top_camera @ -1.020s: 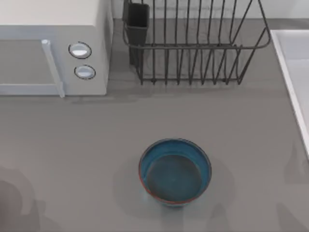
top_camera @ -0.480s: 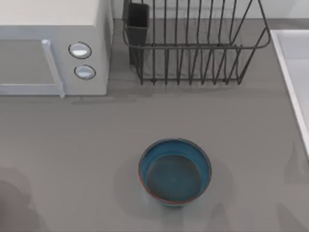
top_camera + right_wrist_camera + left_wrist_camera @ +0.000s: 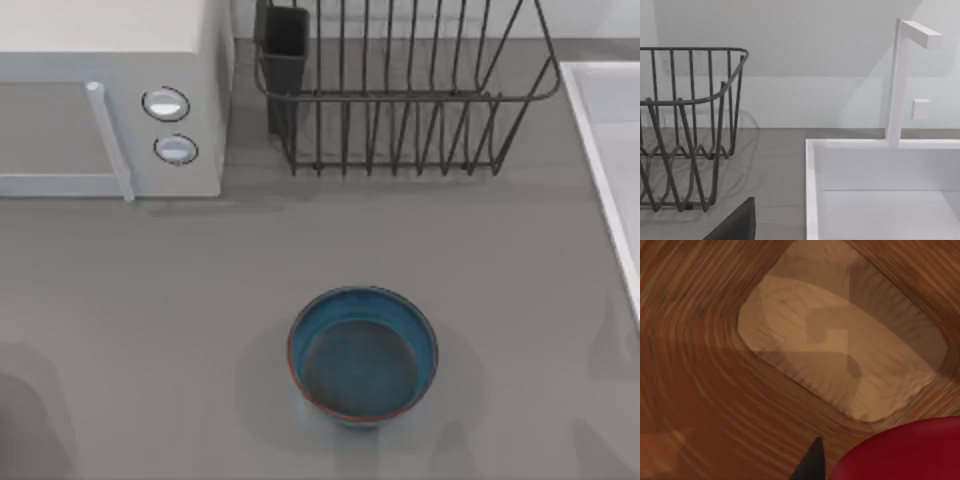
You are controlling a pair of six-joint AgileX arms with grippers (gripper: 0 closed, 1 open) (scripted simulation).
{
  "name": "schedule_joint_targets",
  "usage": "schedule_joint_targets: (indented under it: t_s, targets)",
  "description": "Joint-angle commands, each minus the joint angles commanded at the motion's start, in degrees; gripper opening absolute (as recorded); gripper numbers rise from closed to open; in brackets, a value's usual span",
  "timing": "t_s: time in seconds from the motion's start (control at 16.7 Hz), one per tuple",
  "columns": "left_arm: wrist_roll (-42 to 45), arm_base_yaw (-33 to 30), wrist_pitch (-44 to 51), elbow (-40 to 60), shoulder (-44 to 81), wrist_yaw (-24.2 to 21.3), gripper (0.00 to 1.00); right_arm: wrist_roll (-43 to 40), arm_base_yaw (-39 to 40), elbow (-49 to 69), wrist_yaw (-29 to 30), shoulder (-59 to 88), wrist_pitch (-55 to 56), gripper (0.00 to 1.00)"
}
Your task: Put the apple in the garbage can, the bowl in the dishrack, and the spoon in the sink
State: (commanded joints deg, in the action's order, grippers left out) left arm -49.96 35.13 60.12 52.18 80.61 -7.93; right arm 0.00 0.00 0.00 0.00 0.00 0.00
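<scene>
Apple (image 3: 900, 452) first: glossy red, bulging in close to my left wrist camera and hanging over the wooden garbage can (image 3: 700, 365). My left gripper (image 3: 850, 475) is, I judge, closed on it, with one dark fingertip (image 3: 812, 465) right beside the fruit. The risk is in the letting go. The apple hangs nearer the can's grained wall than its pale floor (image 3: 840, 350), so a drop from here could glance off the slope and bounce instead of settling. Most of the apple is cut off, my other finger is hidden behind it, and I can't make out the can's outer rim. Out on the table, the teal bowl (image 3: 363, 355) waits at 6 o'clock, well apart from the dishrack (image 3: 400, 100) at 12, with the microwave (image 3: 110, 100) at 10 and the sink (image 3: 605, 160) at 3. My right gripper (image 3: 735, 225) is parked near the sink; wide or narrow, I can't tell.
</scene>
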Motion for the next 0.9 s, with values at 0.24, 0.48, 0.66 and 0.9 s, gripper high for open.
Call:
schedule_joint_targets:
  t_s: [0.24, 0.48, 0.66, 0.9]
  targets:
    - [0.0, 0.0, 0.0, 0.0, 0.0, 0.0, 0.3, 0.0, 0.0, 0.0, 0.0, 0.0, 0.0, 1.0]
    - [0.0, 0.0, 0.0, 0.0, 0.0, 0.0, 0.6, 0.0, 0.0, 0.0, 0.0, 0.0, 0.0, 1.0]
    - [0.0, 0.0, 0.0, 0.0, 0.0, 0.0, 0.83, 0.0, 0.0, 0.0, 0.0, 0.0, 0.0, 1.0]
    - [0.0, 0.0, 0.0, 0.0, 0.0, 0.0, 1.0, 0.0, 0.0, 0.0, 0.0, 0.0, 0.0, 1.0]
